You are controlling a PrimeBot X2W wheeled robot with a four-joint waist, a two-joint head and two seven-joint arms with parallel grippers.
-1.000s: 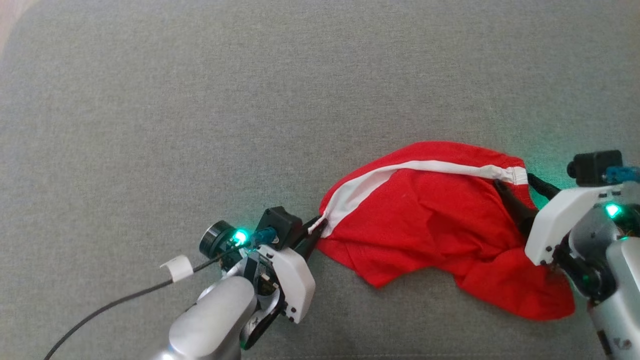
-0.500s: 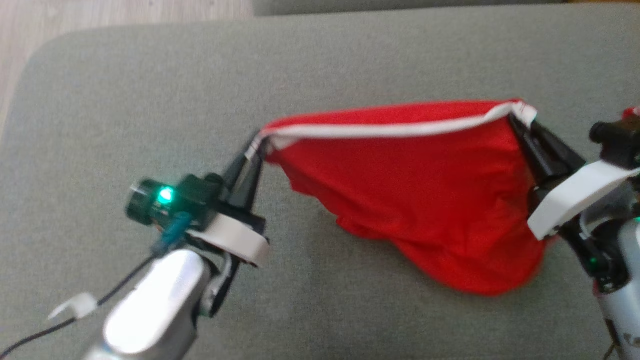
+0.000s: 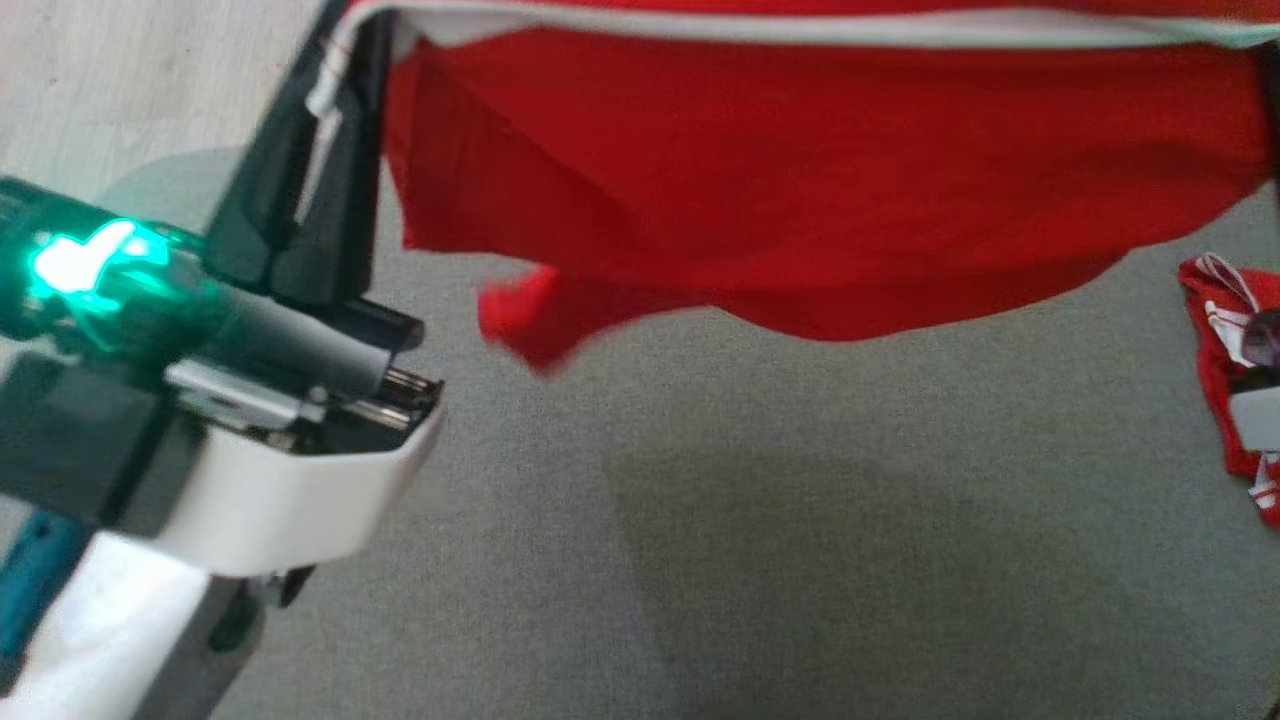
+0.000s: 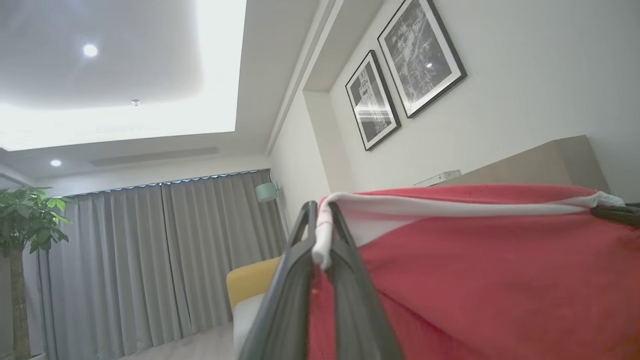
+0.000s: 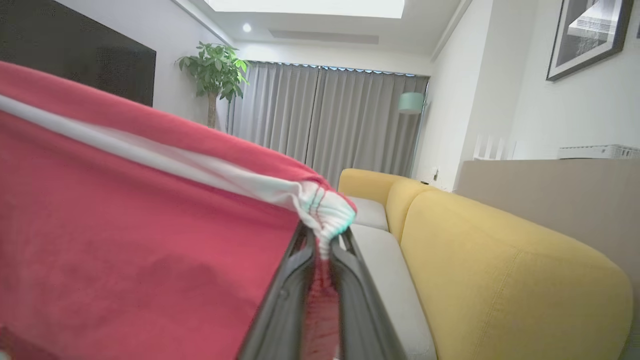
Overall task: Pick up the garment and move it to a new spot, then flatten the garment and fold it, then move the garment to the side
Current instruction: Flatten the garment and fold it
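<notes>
The garment [image 3: 800,180] is red with a white waistband, and it hangs in the air above the grey cushion [image 3: 800,560], stretched between my two grippers. My left gripper [image 3: 345,40] is shut on the waistband's left corner at the upper left of the head view. In the left wrist view its fingers [image 4: 322,225] pinch the white band, with red cloth [image 4: 475,280] spreading to the right. My right gripper [image 5: 325,235] is shut on the bunched right end of the waistband, and the red cloth [image 5: 125,225] hangs to its left.
A second red-and-white piece of cloth [image 3: 1215,330] lies at the cushion's right edge. Pale wooden floor [image 3: 150,70] shows beyond the cushion's far left corner. A yellow sofa [image 5: 500,265] and a potted plant [image 5: 215,70] stand in the room.
My right gripper has shut on the waistband's right end. Both grippers have lifted the garment off the cushion and pulled it taut between them. The head camera has shifted too.
</notes>
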